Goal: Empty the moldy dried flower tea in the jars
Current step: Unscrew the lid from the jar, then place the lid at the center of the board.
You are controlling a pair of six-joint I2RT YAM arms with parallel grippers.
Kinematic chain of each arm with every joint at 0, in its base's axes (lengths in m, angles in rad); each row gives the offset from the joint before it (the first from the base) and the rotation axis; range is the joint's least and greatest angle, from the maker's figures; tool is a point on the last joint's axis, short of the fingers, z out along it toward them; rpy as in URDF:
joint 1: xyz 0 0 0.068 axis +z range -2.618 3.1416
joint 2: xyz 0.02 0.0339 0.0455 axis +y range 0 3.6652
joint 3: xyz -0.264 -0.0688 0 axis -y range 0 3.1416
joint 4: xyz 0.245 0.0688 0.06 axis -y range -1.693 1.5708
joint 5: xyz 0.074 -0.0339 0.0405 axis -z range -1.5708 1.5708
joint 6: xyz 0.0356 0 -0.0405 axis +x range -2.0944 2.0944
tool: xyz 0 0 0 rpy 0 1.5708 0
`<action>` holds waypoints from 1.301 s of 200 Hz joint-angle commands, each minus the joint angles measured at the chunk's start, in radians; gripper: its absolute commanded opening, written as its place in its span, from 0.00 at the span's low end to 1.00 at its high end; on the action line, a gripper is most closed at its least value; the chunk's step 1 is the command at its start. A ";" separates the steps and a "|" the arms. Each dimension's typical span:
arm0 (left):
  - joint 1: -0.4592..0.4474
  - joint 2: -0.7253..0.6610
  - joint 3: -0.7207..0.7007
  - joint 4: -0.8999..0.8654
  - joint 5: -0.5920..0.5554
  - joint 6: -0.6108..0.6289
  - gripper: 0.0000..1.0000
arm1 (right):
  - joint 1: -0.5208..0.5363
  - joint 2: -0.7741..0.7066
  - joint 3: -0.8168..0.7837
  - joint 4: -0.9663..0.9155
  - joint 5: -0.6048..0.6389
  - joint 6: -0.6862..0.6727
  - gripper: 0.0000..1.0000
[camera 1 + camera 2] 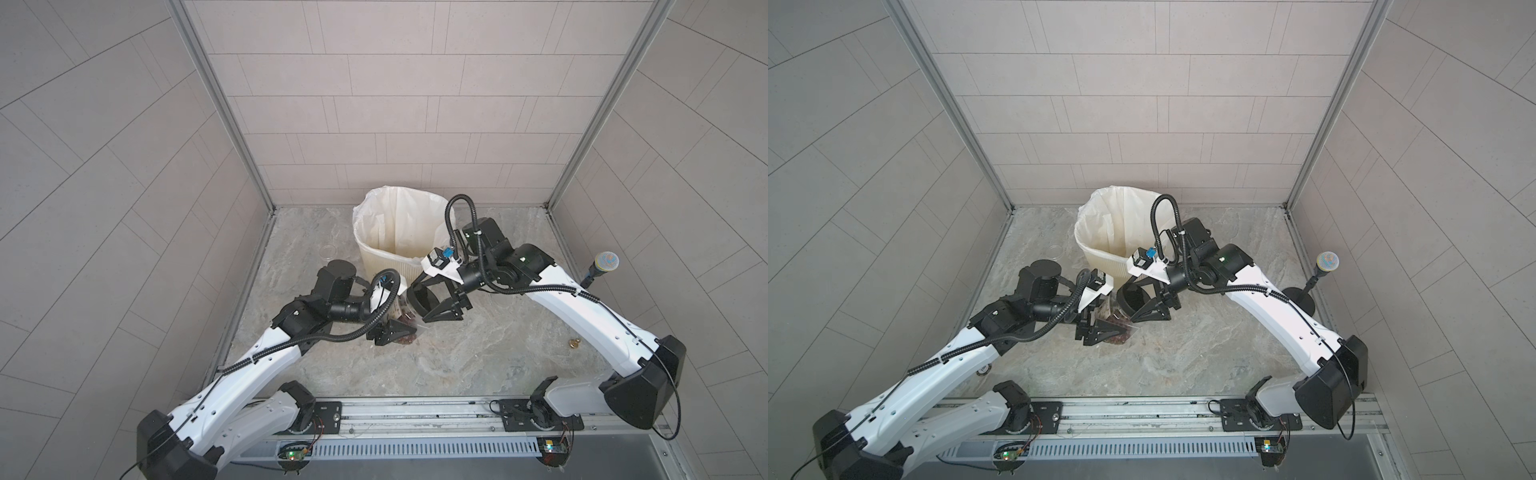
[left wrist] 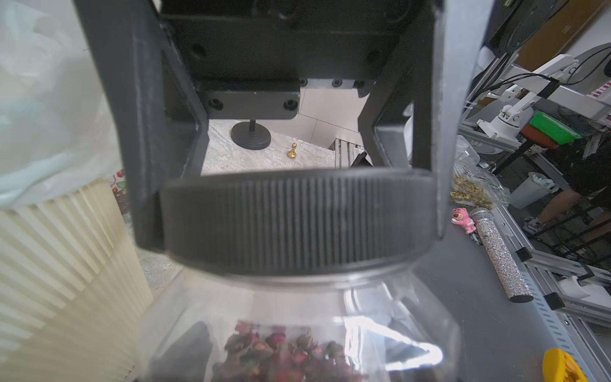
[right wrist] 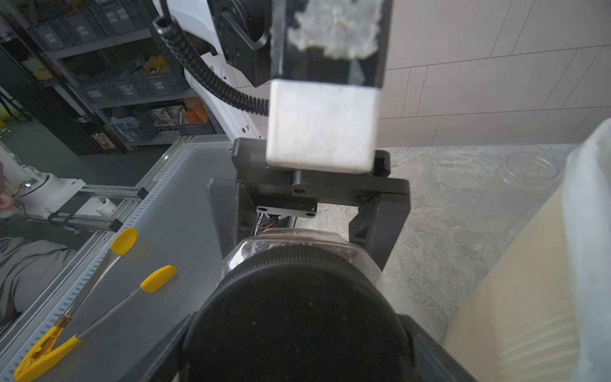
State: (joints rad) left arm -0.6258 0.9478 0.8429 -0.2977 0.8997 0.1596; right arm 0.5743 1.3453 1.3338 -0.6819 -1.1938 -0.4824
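Nothing legible anywhere: no word, brand or number comes through. In the right wrist view the grey storage crates [image 3: 79, 28] on the shelving carry white tags, but they are too small and blurred to read. In the left wrist view a red-and-white label [image 2: 119, 183] peeks out beside the ribbed bin [image 2: 66, 281] — pattern only, no letters to make out.

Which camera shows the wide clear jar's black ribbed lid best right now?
Left wrist: the black ribbed lid spans the frame side-on, the right gripper clamping both sides. Right wrist shows mostly its flat top; in both top views it is only a small dark disc.
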 commanded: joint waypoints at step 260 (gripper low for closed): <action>0.020 -0.078 -0.035 0.035 -0.137 -0.005 0.66 | -0.306 -0.266 -0.180 -0.186 0.992 0.732 0.51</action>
State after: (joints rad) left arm -0.6109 0.8928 0.8295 -0.3473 0.7746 0.1791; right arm 0.3252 1.0939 1.2236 -0.7620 -0.3771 0.1272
